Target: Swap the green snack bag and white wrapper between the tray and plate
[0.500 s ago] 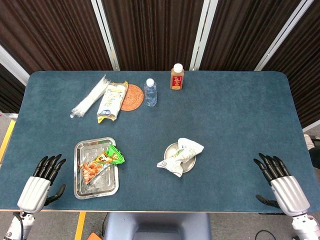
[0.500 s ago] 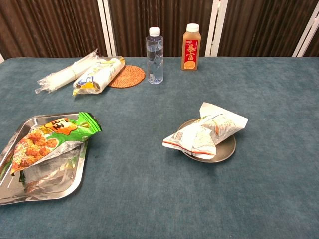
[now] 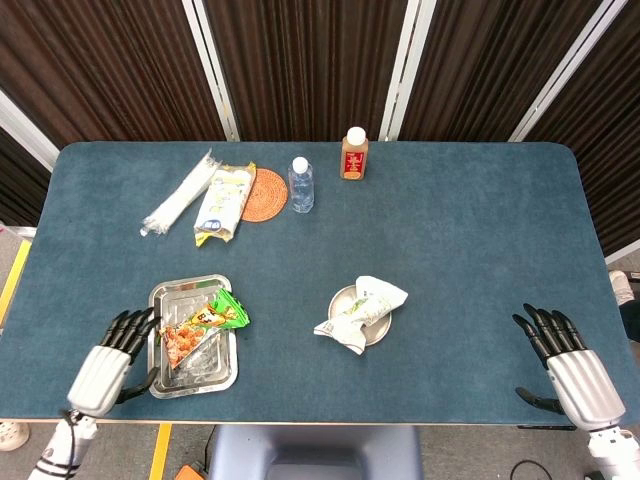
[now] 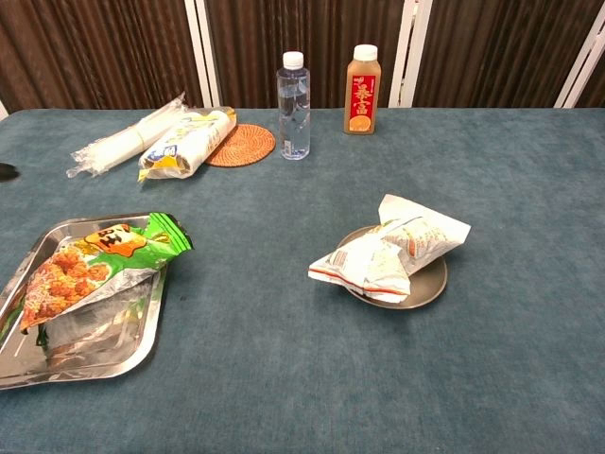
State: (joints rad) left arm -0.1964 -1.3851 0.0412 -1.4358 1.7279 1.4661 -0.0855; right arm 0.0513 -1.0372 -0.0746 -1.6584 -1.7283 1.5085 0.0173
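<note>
The green snack bag (image 3: 202,327) (image 4: 95,265) lies in the steel tray (image 3: 170,383) (image 4: 113,364) at the front left. The white wrapper (image 3: 362,312) (image 4: 392,252) lies across the small round plate (image 3: 341,297) (image 4: 430,287) near the middle. My left hand (image 3: 112,362) hovers at the tray's left edge, fingers spread, holding nothing. My right hand (image 3: 565,365) is at the front right corner, far from the plate, fingers spread and empty. Neither hand shows clearly in the chest view.
At the back stand a water bottle (image 3: 301,185) (image 4: 294,105), a brown drink bottle (image 3: 354,153) (image 4: 360,90), a woven coaster (image 3: 266,193), a yellow-and-white packet (image 3: 224,203) and a clear plastic sleeve (image 3: 181,193).
My left hand has moved right and forward, from the table's left edge to the tray's left rim. The right hand shifted slightly to the right. The bag and wrapper are unmoved.
</note>
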